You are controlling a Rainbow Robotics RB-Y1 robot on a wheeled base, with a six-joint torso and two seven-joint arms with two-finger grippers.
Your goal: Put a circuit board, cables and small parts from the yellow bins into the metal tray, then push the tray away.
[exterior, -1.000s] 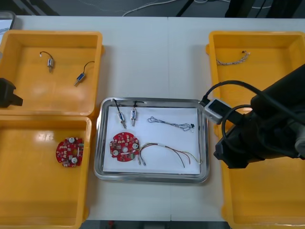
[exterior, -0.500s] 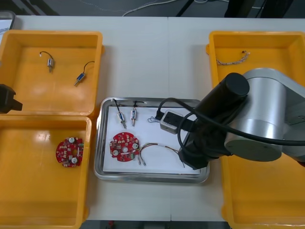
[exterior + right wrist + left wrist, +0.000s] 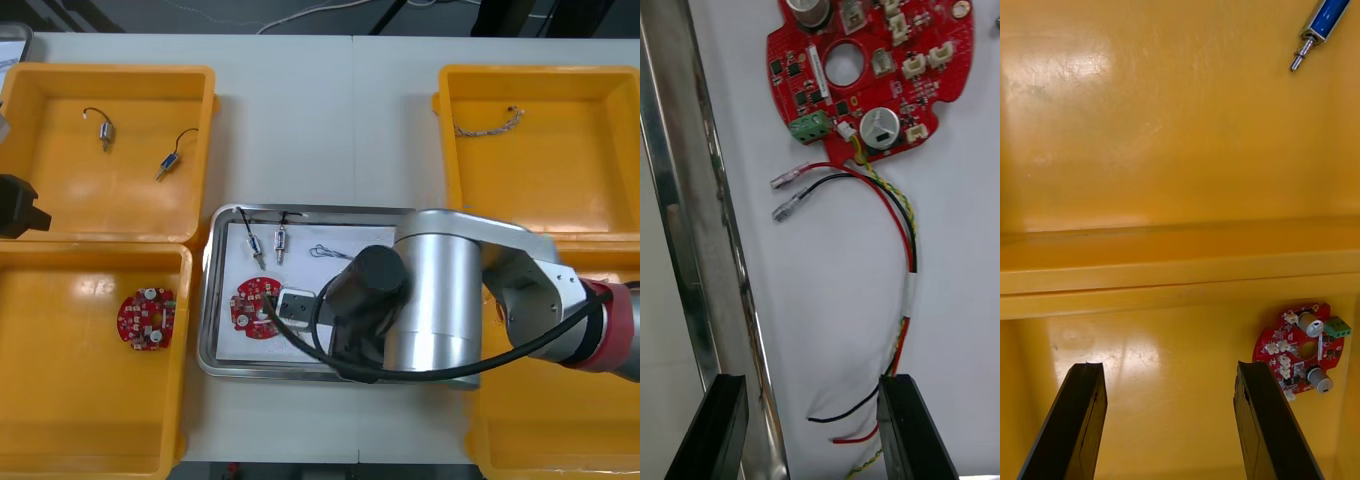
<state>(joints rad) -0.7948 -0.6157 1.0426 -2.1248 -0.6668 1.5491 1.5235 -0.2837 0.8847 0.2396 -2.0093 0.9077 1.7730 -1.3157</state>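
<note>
Looking steeply down on a light table [image 3: 330, 120] carrying four yellow bins [image 3: 110, 72], two at each side, and a metal tray [image 3: 207, 300] between them. Reaching across the near half of the tray with the right arm [image 3: 450, 300], covering much of the white inside. Holding the right gripper [image 3: 812, 390] released and grasping nothing, fingers spread wide: one hanging over the shiny rim of the tray, the other just beside the loose ends of the red and yellow cable [image 3: 899, 225]. Hanging at the left edge of the table, the left gripper [image 3: 1169, 371], also released, fingers apart above the wall between the two left bins. Lying in the tray: a round red circuit board [image 3: 255, 305] with the cable running up to its edge, two small metal parts [image 3: 258, 248] side by side near the far rim, and a thin cable [image 3: 325, 251] partly hidden by the arm. Resting in the near left bin, a second circuit board [image 3: 146, 318]; in the far left bin, two more small metal parts; in the far right bin, a twisted cable [image 3: 490, 125].
</note>
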